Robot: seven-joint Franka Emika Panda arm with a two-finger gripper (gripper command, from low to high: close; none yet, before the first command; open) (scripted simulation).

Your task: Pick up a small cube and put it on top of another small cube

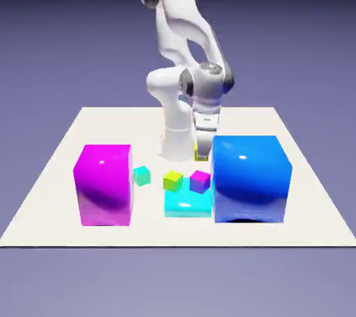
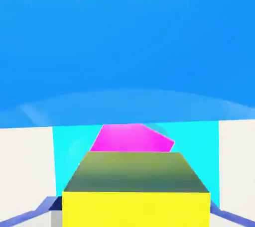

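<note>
My gripper (image 1: pixel 201 153) points down above the cyan block (image 1: pixel 188 202) and close to the big blue cube's (image 1: pixel 250 178) left face, shut on the small cube (image 1: pixel 201 157), a tiny bright-yellow one. In the hand view this small cube (image 2: pixel 135 206) fills the bottom middle between the fingers. Beyond it lies a small purple cube (image 2: pixel 132 139) on the cyan block (image 2: pixel 67 144). In the exterior view the purple cube (image 1: pixel 200 181) and a yellow-green small cube (image 1: pixel 172 181) sit side by side on that block.
A big magenta cube (image 1: pixel 104 183) stands on the exterior view's left, with a small teal cube (image 1: pixel 142 175) beside it on the white table (image 1: pixel 69 142). The big blue cube (image 2: pixel 124 47) fills the top half of the hand view.
</note>
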